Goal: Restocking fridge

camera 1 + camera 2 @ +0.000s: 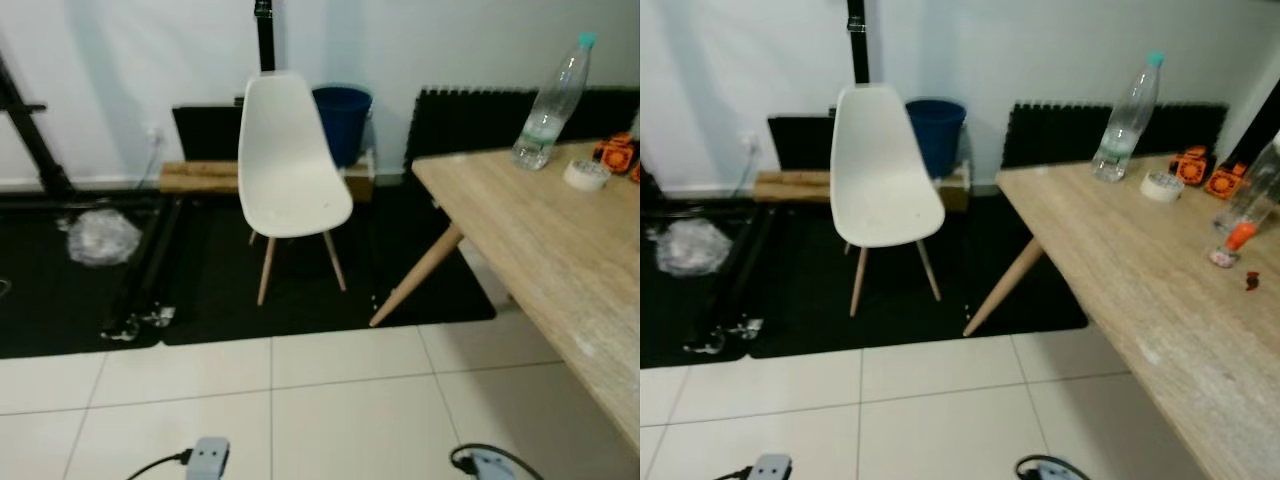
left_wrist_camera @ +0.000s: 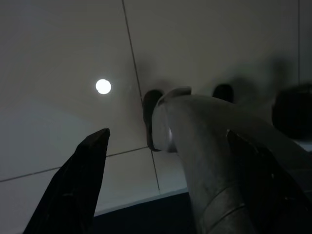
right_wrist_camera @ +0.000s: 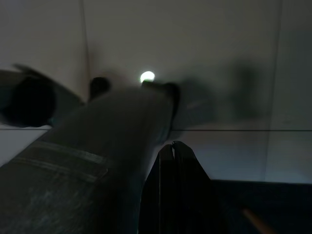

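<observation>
A clear plastic water bottle (image 1: 548,100) with a teal cap stands upright at the far edge of a light wooden table (image 1: 540,250) on my right. A second clear bottle (image 1: 1252,195) shows at the right edge of the right eye view, beside a small orange-topped item (image 1: 1230,243). No fridge is in view. Both arms hang low over the white tile floor. In the left wrist view my left gripper (image 2: 168,134) is open, its black fingers (image 2: 78,190) spread either side of my grey leg. In the dark right wrist view my right gripper (image 3: 173,146) is shut and holds nothing.
A white chair (image 1: 285,165) on wooden legs stands on a black mat (image 1: 230,290) ahead. Behind it are a blue bucket (image 1: 343,120) and a wooden plank (image 1: 200,177) by the wall. A tape roll (image 1: 586,174) and orange objects (image 1: 615,152) lie on the table. A plastic bag (image 1: 100,237) lies left.
</observation>
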Robot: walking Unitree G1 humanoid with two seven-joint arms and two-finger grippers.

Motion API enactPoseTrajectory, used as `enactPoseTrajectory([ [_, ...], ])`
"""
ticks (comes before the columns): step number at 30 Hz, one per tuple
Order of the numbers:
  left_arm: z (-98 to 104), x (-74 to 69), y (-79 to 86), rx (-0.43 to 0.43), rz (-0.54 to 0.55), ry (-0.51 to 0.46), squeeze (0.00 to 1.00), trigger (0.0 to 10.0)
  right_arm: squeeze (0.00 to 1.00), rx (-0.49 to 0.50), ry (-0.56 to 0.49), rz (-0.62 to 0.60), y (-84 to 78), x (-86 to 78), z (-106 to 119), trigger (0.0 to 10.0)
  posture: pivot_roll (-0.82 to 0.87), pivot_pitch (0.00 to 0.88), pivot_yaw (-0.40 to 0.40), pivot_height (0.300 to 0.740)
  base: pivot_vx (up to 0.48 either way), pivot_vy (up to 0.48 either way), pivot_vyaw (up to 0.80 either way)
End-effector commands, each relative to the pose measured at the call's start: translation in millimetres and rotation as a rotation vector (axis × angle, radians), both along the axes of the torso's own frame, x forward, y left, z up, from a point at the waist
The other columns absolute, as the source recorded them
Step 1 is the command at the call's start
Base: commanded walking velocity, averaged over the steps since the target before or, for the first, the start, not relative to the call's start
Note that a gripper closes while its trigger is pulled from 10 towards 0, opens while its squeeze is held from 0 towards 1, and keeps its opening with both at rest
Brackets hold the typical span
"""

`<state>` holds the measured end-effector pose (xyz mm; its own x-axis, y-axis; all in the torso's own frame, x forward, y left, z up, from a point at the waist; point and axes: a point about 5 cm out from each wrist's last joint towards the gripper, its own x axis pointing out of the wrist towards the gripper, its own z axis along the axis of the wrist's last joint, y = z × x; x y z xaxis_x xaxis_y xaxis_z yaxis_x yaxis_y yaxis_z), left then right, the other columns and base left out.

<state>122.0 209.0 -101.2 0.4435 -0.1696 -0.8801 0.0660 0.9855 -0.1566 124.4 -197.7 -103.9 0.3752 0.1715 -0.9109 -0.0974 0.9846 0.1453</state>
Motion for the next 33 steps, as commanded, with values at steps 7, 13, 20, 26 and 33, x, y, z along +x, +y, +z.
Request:
enactPoseTrajectory([
  [7, -2.7, -6.2, -4.0, -0.010, -0.010, 0.028, 0.00, 10.0, 0.00, -0.030, 0.010, -0.008, -9.7, -2.7, 0.5, 10.0, 0.03, 0.000, -0.037, 0.740, 0.284, 0.000, -0.77],
  [13, -3.0, -7.2, -4.0, -0.010, -0.011, 0.030, 0.00, 10.0, 0.00, -0.032, 0.007, -0.014, -10.0, -3.5, 0.3, 10.0, 0.03, 0.000, -0.037, 0.740, 0.270, 0.000, -0.71],
  [20, -3.2, -8.3, -3.5, -0.009, -0.013, 0.033, 0.00, 10.0, 0.00, -0.032, 0.007, -0.018, -9.7, -4.5, 0.0, 10.0, 0.03, 0.000, -0.036, 0.740, 0.270, 0.000, 0.00],
  [26, -3.3, -8.7, -3.4, -0.007, -0.018, 0.035, 0.00, 10.0, 0.00, -0.034, 0.008, -0.018, -9.8, -5.1, -0.2, 10.0, 0.03, 0.000, -0.034, 0.740, 0.321, 0.000, 0.00],
  [33, -3.3, -9.0, -3.3, -0.005, -0.025, 0.036, 0.00, 10.0, 0.00, -0.039, 0.015, -0.007, -9.8, -5.7, -0.5, 10.0, 0.03, 0.000, -0.034, 0.740, 0.362, 0.000, -0.41],
])
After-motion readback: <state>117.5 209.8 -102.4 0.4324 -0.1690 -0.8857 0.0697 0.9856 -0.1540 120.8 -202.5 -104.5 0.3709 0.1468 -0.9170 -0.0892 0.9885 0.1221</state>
